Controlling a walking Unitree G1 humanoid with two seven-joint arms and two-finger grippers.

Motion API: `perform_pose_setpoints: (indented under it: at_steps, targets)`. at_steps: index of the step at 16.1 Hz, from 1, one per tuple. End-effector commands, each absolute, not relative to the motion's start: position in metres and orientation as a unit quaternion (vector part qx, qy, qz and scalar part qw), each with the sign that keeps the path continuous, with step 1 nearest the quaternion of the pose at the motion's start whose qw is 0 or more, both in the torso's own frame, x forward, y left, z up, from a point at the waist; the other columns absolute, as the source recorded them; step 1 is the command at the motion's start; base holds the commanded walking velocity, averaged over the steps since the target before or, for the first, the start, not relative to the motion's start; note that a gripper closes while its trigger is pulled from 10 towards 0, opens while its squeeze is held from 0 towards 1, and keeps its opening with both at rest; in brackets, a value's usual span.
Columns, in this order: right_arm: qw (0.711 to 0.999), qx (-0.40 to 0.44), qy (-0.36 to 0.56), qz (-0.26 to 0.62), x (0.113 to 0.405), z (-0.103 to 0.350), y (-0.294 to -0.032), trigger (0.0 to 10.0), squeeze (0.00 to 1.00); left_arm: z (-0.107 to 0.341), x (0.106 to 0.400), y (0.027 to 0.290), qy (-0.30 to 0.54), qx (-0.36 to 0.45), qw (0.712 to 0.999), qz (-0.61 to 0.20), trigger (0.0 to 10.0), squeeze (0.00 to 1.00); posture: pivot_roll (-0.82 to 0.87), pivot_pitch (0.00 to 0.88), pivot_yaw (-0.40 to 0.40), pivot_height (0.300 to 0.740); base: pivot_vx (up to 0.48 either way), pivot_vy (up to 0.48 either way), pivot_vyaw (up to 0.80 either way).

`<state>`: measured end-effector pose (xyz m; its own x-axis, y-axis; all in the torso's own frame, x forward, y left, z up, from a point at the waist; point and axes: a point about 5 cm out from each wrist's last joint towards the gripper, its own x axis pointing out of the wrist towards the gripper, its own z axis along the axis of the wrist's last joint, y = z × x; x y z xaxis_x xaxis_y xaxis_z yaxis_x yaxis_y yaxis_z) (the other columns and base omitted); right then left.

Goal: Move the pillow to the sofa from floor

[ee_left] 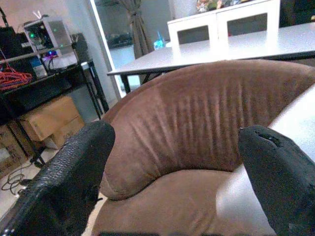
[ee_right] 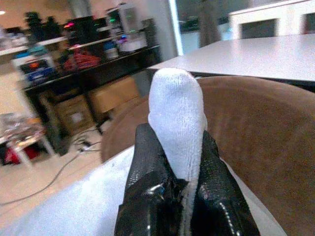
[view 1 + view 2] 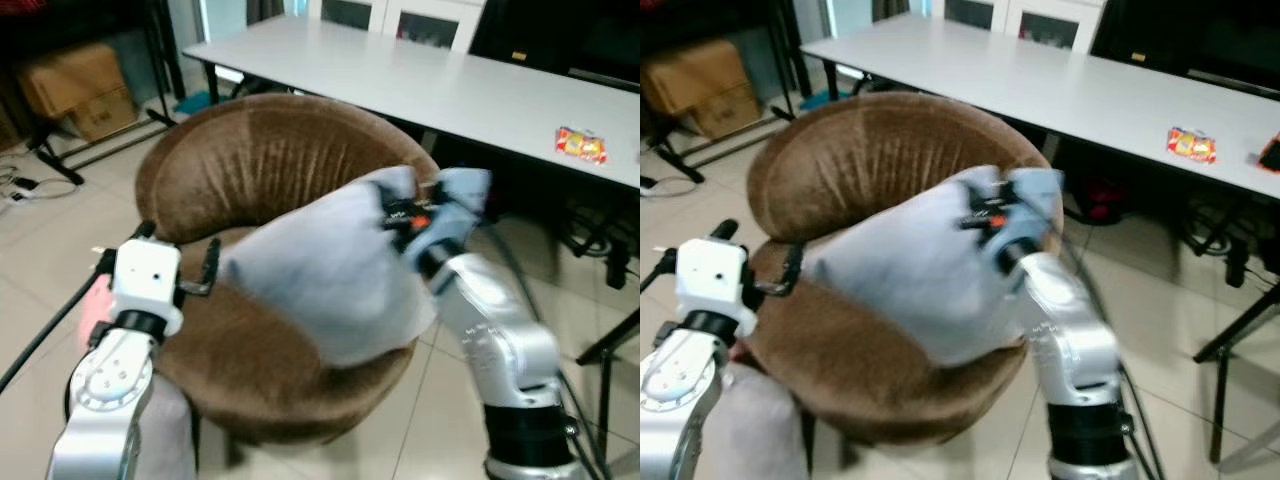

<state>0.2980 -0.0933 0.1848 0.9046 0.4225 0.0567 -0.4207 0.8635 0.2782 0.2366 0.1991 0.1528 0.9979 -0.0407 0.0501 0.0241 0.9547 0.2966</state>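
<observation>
Centrally, the right pincer [image 2: 177,196] is pinching a corner of the pale pillow [image 3: 330,270], holding it over the brown sofa [image 3: 270,150]; the left pincer [image 1: 172,167] is gaping wide at lower left, holding nothing.

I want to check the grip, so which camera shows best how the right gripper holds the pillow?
The right wrist view: both black fingers pinch a pillow corner. Eye views show the right gripper half-buried in fabric over the sofa.

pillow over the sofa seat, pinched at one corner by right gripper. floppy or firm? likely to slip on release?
Probably soft: the pillow bunches into a nub between the right gripper fingers. Likely light, since a corner pinch carries it. The brown sofa looks plush and cupped, so it should settle without sliding.
</observation>
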Motion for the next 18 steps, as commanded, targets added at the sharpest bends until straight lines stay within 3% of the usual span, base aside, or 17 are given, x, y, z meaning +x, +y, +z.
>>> perform_pose_setpoints:
  at_steps: [1,3,9,14,18]
  targets:
    - [0.967,0.139,-0.036,0.210,0.299,0.201,-0.103,10.0,0.00,0.155,0.237,0.194,-0.035,0.149,0.988,-0.025,10.0,0.00,-0.01,0.000,-0.056,0.740,0.330,0.000,0.00]
    - [0.965,0.135,-0.036,0.224,0.299,0.202,-0.101,10.0,0.00,0.154,0.236,0.194,-0.035,0.151,0.988,-0.025,10.0,0.00,-0.01,0.000,-0.059,0.740,0.326,0.000,0.00]
    - [0.941,0.139,-0.032,0.307,0.291,0.207,-0.086,10.0,0.00,0.155,0.235,0.195,-0.036,0.152,0.987,-0.025,10.0,0.00,-0.01,0.000,-0.060,0.740,0.320,0.000,0.80]
    - [0.927,0.156,-0.034,0.339,0.290,0.214,-0.083,10.0,0.00,0.155,0.236,0.195,-0.035,0.153,0.987,-0.026,10.0,0.00,-0.01,0.000,-0.049,0.740,0.305,0.000,0.00]
    - [0.927,0.167,-0.034,0.335,0.301,0.220,-0.074,10.0,0.00,0.153,0.239,0.194,-0.033,0.160,0.986,-0.027,10.0,0.00,-0.02,0.000,-0.038,0.740,0.000,0.000,0.00]
